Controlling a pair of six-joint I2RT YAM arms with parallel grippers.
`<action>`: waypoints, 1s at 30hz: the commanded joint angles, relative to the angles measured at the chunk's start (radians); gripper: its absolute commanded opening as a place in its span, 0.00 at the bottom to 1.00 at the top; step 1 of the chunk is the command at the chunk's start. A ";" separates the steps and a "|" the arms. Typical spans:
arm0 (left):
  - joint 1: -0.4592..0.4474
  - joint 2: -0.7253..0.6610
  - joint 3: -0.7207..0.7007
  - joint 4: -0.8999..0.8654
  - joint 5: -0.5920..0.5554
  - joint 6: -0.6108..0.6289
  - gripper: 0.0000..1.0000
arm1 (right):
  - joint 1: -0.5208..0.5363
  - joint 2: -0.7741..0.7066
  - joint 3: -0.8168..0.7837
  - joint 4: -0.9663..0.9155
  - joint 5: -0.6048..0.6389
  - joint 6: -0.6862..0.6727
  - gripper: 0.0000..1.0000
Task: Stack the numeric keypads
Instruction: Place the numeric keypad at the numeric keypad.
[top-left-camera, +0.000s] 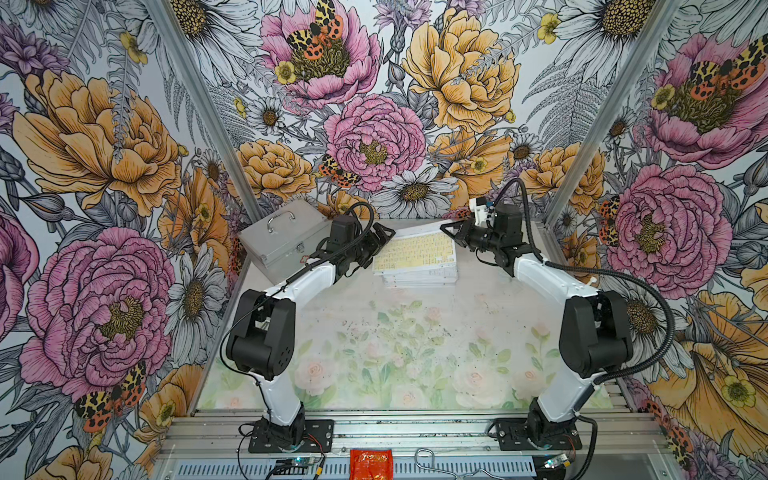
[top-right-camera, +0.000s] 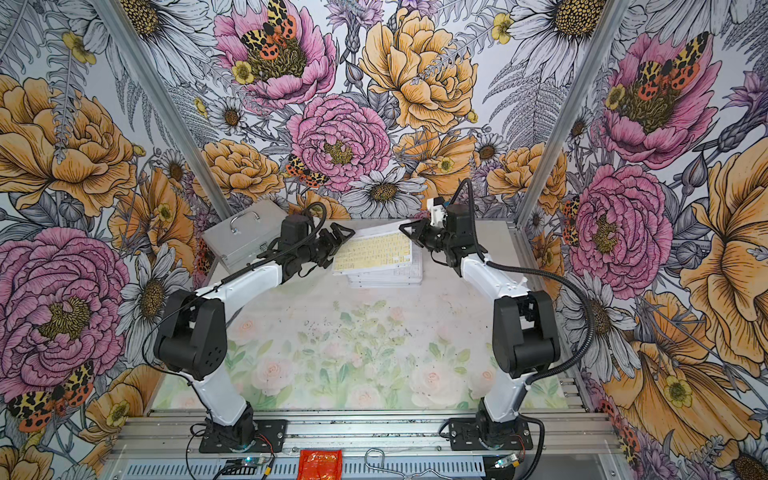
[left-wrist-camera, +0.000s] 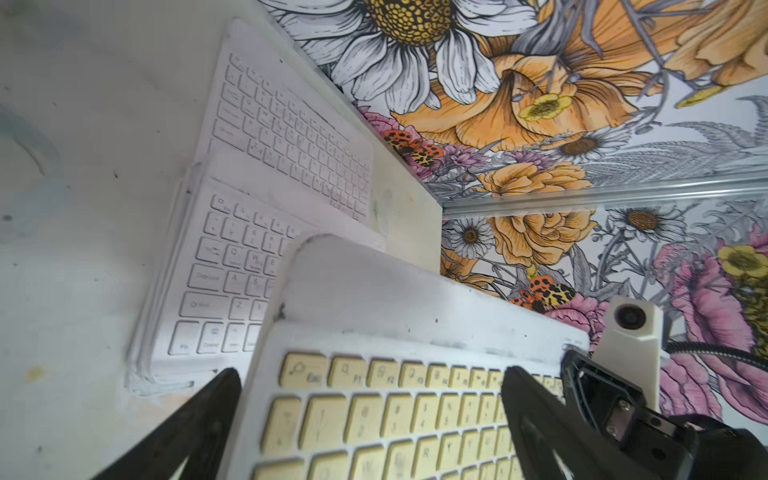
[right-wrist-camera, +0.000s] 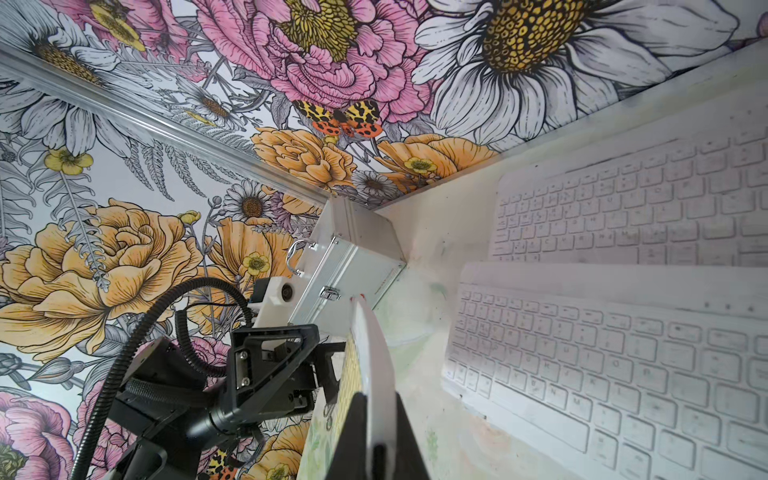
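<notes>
Yellow-keyed keypad (top-left-camera: 413, 250) tilted over stack (top-left-camera: 420, 280)

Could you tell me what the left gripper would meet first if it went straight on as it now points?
Most likely the yellow keypad, whose near edge lies just ahead of the open left gripper; the right gripper holds its far edge. Contact is unclear.

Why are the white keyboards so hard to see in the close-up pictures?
In the left wrist view bright light washes out the white keyboards, so their keys look faint, and the yellow keyboard up close is a little soft. In the right wrist view the white ones look pale and smeary too. In both top views the stack is small but sharp.
</notes>
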 joint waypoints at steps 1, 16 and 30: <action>0.005 0.069 0.081 -0.060 0.012 0.084 0.99 | -0.023 0.084 0.037 0.098 0.040 -0.030 0.00; 0.016 0.217 0.212 -0.117 0.007 0.120 0.99 | -0.085 0.330 0.126 0.272 -0.074 0.079 0.00; 0.007 0.316 0.286 -0.150 -0.003 0.130 0.99 | -0.093 0.420 0.171 0.146 -0.123 -0.012 0.06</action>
